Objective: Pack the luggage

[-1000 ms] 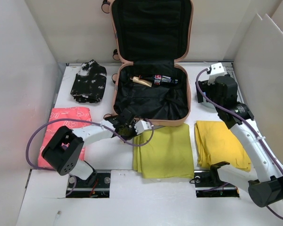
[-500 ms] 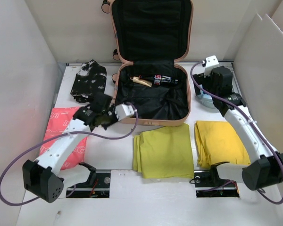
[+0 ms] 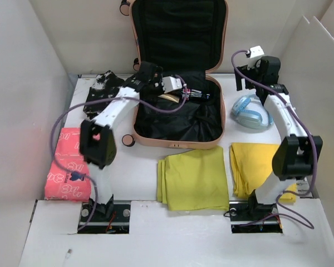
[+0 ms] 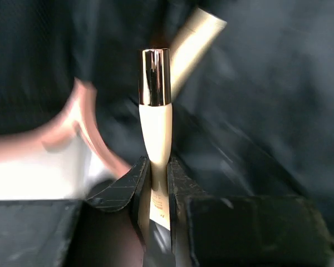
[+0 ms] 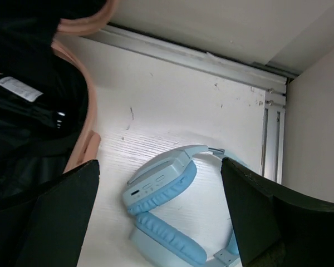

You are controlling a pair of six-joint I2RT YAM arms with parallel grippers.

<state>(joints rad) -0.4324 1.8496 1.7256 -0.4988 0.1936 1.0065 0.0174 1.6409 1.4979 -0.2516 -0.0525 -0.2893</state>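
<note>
The left end effector [image 4: 156, 169] grips a tube [image 4: 155, 128] over the luggage [image 3: 175, 146] lying open at the far side of the desk [image 3: 136, 172], so placing likely calls for lowering and release; the right end effector [image 5: 158, 167] hangs open above headphones [image 5: 156, 181].

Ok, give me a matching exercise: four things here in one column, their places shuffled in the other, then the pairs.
1 blue headphones
2 cream tube
3 pink pack
4 yellow-green cloth

A between the left fingers
B right of the luggage
C near-left corner
D just in front of the luggage

Pairs: 1-B, 2-A, 3-C, 4-D
</note>
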